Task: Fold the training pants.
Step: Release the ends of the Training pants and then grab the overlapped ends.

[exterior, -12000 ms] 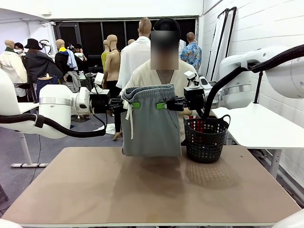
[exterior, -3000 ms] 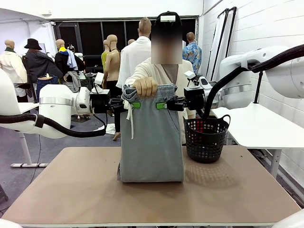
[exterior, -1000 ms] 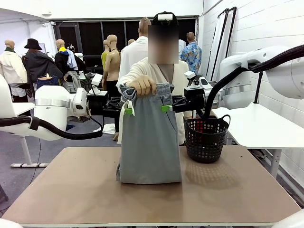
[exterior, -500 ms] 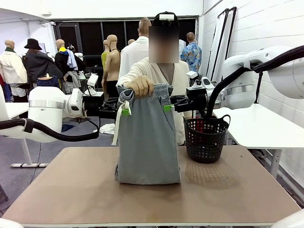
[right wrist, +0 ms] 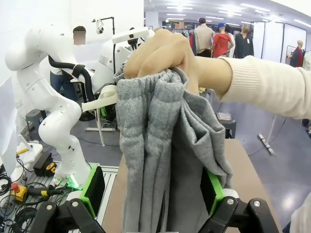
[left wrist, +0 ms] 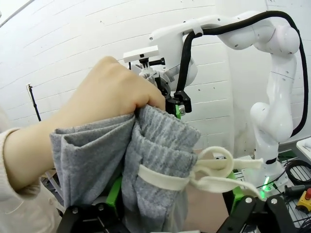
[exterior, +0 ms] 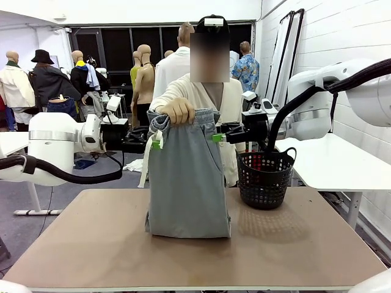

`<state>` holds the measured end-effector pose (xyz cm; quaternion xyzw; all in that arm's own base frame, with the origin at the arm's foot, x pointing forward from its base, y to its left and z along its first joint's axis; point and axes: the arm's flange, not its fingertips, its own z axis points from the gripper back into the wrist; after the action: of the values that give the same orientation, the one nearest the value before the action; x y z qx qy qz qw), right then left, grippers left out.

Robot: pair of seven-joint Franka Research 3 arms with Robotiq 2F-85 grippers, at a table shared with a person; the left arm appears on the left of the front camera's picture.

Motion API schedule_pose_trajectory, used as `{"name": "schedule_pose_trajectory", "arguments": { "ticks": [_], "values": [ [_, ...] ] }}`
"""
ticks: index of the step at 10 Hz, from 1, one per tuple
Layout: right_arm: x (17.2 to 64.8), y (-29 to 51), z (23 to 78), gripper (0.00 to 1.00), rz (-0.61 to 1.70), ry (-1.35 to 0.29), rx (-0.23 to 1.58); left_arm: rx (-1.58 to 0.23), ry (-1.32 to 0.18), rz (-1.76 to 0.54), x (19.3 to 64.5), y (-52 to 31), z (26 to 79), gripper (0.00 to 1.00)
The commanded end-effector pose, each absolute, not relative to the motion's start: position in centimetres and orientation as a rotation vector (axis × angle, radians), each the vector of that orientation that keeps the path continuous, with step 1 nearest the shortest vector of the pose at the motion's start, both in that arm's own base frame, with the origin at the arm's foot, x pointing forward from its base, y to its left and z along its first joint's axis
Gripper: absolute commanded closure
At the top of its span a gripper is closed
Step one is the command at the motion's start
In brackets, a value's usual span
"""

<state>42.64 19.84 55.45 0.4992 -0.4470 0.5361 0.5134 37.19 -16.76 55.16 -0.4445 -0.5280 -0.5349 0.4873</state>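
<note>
The light-grey training pants (exterior: 186, 183) hang upright over the table (exterior: 293, 250), their lower end resting folded on it. A person's hand (exterior: 176, 111) grips the bunched waistband from above. My left gripper (exterior: 156, 144) stands at the waistband's left edge and my right gripper (exterior: 219, 137) at its right edge. In the left wrist view the gripper (left wrist: 175, 194) has its green pads wide apart around the pants (left wrist: 155, 150) and white drawstring (left wrist: 214, 170). The right wrist view shows the same: gripper (right wrist: 153, 191) open, pants (right wrist: 160, 145) between its fingers, hand (right wrist: 160, 53) above.
A black mesh basket (exterior: 264, 177) stands at the table's far right, close behind my right gripper. The person stands at the far edge directly behind the pants. A white table (exterior: 342, 162) is off to the right.
My left arm has drawn back toward the left and the right gripper edged slightly right, so the two stand farther apart. The pants have shifted a little left in the person's hand.
</note>
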Motion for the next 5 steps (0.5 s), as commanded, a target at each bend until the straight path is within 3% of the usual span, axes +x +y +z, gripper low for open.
{"name": "schedule_pose_trajectory", "arguments": {
  "ticks": [1,5],
  "values": [
    [42.00,19.65,55.26,0.00,1.265,-1.062,1.192,-1.084,-1.284,-1.261,36.31,-15.77,55.24,0.00],
    [41.98,19.60,55.16,0.00,1.257,-1.064,1.186,-1.057,-1.297,-1.236,35.74,-14.95,55.14,0.00]
  ]
}}
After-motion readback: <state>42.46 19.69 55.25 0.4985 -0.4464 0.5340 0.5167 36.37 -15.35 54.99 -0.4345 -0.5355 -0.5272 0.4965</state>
